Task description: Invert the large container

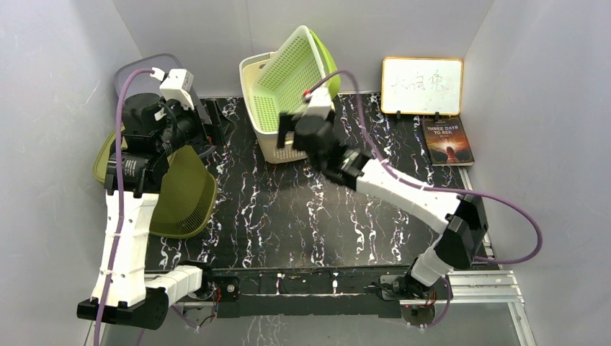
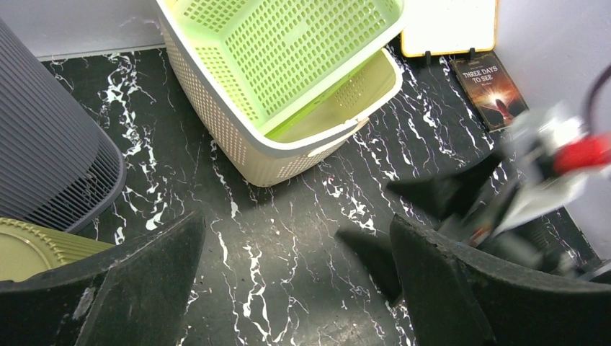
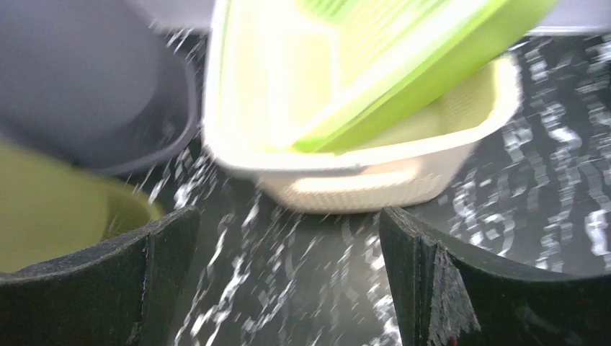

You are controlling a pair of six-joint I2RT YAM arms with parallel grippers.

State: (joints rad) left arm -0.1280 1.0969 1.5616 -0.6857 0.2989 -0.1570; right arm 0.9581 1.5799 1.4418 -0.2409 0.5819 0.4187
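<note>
The large cream container (image 1: 253,86) stands upright at the back middle of the table, with a green perforated basket (image 1: 292,68) tilted inside it. My right gripper (image 1: 287,133) hangs open just in front of the container's near wall and holds nothing. In the right wrist view the cream container (image 3: 360,180) and green basket (image 3: 403,79) lie blurred ahead of the open right gripper (image 3: 288,281). My left gripper (image 1: 211,128) is open and empty at the left, apart from the container (image 2: 238,144). The left wrist view shows bare table between the fingers of the left gripper (image 2: 299,281).
An olive basket (image 1: 187,194) lies on its side under the left arm. A grey ribbed basket (image 1: 130,72) stands in the back left corner. A whiteboard (image 1: 421,85) and a book (image 1: 448,142) sit at the back right. White walls close in three sides.
</note>
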